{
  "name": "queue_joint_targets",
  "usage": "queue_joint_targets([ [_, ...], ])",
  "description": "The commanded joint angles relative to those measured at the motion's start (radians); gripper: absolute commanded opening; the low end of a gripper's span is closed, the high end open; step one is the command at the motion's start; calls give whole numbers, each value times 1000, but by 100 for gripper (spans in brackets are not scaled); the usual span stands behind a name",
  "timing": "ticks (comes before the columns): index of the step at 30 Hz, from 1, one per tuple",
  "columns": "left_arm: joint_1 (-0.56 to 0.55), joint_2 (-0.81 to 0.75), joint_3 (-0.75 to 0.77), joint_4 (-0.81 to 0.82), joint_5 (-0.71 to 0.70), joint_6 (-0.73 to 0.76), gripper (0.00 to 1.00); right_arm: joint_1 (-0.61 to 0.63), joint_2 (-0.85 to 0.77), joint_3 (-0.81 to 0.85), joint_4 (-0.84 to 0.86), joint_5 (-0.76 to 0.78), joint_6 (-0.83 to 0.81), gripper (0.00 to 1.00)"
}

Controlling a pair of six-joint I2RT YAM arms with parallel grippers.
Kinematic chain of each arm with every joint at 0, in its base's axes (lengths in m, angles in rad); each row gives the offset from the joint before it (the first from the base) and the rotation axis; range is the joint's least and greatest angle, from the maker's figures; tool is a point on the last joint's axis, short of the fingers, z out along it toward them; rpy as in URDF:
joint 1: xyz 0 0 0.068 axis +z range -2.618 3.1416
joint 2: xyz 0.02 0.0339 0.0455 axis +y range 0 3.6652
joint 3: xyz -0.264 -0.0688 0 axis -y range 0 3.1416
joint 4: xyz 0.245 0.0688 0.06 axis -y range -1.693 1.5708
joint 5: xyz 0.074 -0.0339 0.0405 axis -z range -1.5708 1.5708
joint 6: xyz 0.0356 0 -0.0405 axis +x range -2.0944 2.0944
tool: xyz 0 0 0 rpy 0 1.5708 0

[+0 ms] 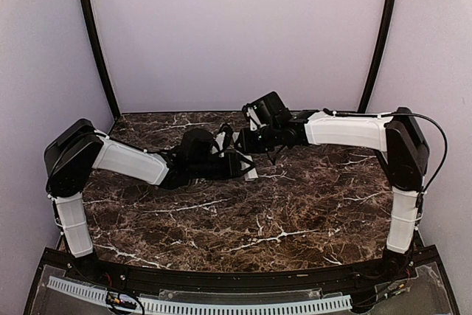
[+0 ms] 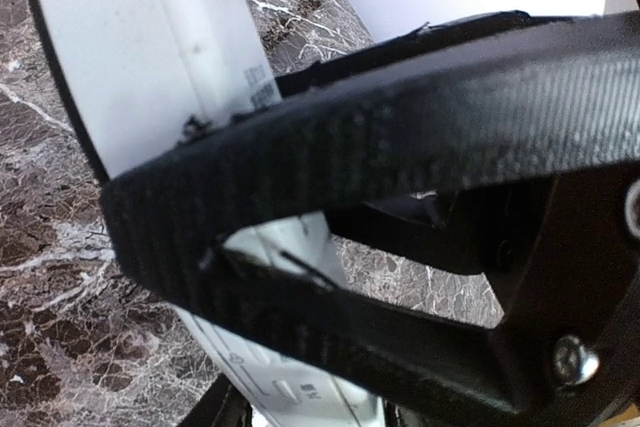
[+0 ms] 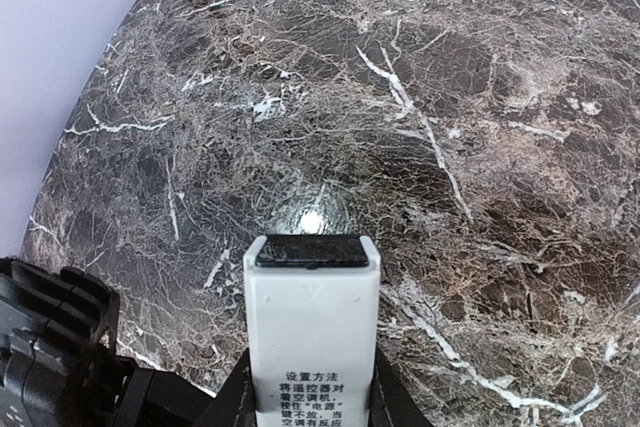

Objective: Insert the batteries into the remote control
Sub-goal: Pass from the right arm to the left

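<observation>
The remote control (image 3: 312, 327) is a white bar with printed text and a dark window (image 3: 312, 251) at its far end. It sticks out over the marble from my right gripper (image 3: 312, 399), which is shut on its lower part. In the top view both grippers meet at the table's middle, with the remote control (image 1: 251, 172) between the right gripper (image 1: 249, 142) and the left gripper (image 1: 237, 164). In the left wrist view the remote control (image 2: 150, 47) runs between the left gripper's (image 2: 225, 347) fingers (image 2: 400, 137), one lying across its face; how tightly they close is hidden. No batteries are in view.
The brown marble table (image 1: 295, 212) spreads round both arms. Lilac walls stand behind and at both sides, and a black frame (image 1: 221, 282) with a white toothed strip runs along the near edge.
</observation>
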Motion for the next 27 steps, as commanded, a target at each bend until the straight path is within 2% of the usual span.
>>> queue_joint_targets([
  [1, 6, 9, 25, -33, -8, 6, 42, 15, -13, 39, 41, -5, 9, 0],
  [11, 11, 13, 22, -27, 7, 4, 15, 28, -3, 42, 42, -2, 13, 0],
  [15, 11, 14, 20, -28, 12, 9, 1, 29, -1, 37, 44, -6, 15, 0],
  [17, 12, 12, 19, -35, 9, 17, 0, 29, -6, 37, 41, -5, 10, 0],
  [18, 12, 9, 18, -47, 1, 26, 0, 29, -11, 37, 38, -2, 6, 2],
  [22, 12, -4, 24, -105, -34, 79, 0, 22, -45, 45, 9, 5, -15, 34],
  [27, 11, -41, 41, -236, -150, 201, 0, 1, -122, 61, -30, -15, -50, 49],
])
